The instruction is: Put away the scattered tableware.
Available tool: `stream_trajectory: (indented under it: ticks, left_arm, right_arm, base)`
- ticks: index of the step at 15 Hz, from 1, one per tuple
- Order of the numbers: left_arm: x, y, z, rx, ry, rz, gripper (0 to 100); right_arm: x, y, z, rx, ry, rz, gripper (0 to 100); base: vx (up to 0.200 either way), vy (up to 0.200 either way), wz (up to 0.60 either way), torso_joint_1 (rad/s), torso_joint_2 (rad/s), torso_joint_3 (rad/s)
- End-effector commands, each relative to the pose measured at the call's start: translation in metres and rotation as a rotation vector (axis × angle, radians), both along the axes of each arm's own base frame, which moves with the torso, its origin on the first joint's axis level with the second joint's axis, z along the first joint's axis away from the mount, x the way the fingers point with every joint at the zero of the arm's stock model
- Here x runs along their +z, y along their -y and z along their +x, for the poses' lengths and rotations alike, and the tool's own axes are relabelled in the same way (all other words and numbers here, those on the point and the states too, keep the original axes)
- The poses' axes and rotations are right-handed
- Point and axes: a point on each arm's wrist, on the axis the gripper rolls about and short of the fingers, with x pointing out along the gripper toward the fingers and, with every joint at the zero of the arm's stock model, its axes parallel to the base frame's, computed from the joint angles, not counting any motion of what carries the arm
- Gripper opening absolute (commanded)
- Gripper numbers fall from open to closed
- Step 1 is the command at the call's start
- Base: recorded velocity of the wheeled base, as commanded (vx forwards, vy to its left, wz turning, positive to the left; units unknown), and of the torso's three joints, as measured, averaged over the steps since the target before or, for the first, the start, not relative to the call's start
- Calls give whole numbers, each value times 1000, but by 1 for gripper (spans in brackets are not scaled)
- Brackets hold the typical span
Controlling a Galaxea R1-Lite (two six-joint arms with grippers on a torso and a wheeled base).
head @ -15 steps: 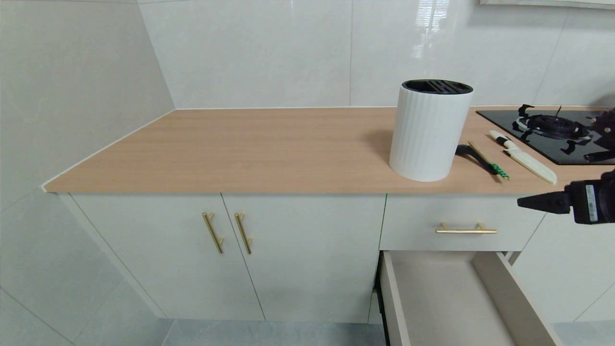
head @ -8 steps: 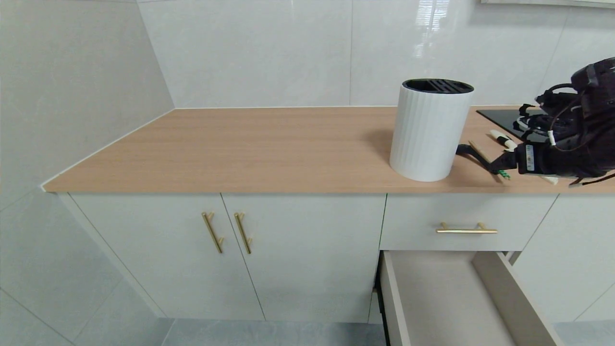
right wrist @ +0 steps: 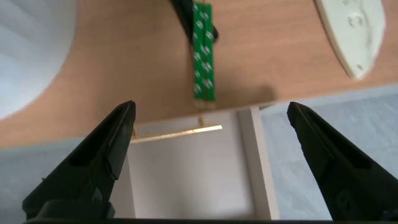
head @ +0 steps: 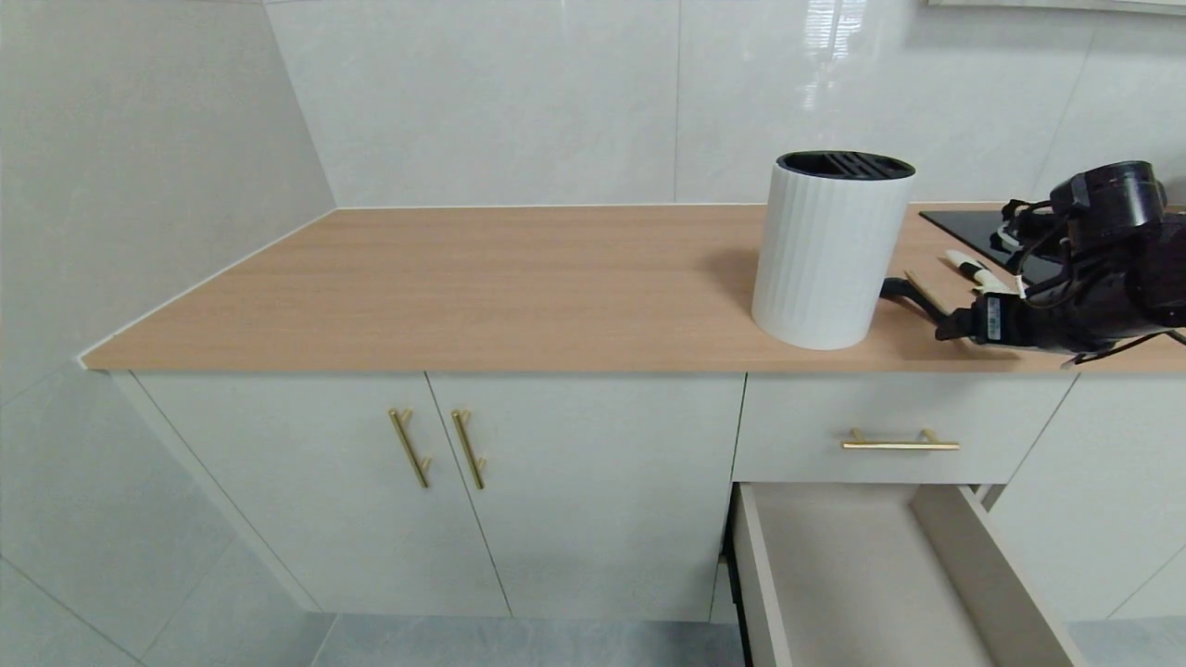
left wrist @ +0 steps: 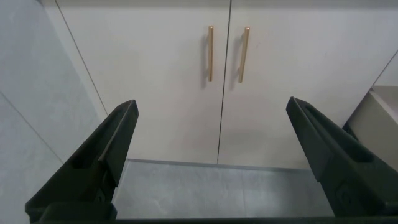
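Right pincer [right wrist: 209, 112] at the front edge of the counter [head: 510, 278]: my jaws stand spread wide and grip nothing. The green-tipped chopsticks [right wrist: 203, 53] lie on the wood just ahead, centred between the jaws. Their long axis runs from that edge back toward the white ribbed holder [head: 825, 250], in line with my reach, so closing would, I judge, catch them across their width. A white knife [right wrist: 351, 28] lies just beside them, and the open drawer [head: 755, 574] waits below. My left pincer [left wrist: 211, 106], equally spread and empty, hangs low before the cabinet doors [left wrist: 280, 93], well apart. The right is plainly nearer.
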Motion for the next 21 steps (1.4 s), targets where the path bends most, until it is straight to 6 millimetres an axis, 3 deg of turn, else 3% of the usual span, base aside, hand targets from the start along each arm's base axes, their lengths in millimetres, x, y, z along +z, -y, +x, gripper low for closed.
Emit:
stream_trajectory:
  ticks: [1,11,12,18,21]
  left_arm:
    - [0,0,0,1,-2,-1,100]
    - [0,0,0,1,0,-1,100]
    - [0,0,0,1,0,-1,100]
    - [0,0,0,1,-2,-1,100]
    - [0,0,0,1,-2,-1,100]
  right_arm:
    - [-9,0,7,0,-9,1,100]
    - [-21,0,24,-3,33,3,100]
    - [-22,0,25,-4,35,2,0]
    - [-17,1,23,-7,52,3,0]
    - [3,4,9,-31,105,-5,0]
  base:
    - [0,0,0,0,0,0]
    - [0,0,0,0,0,0]
    - [0,0,0,0,0,0]
    - [0,0,0,0,0,0]
    - [0,0,0,0,0,0]
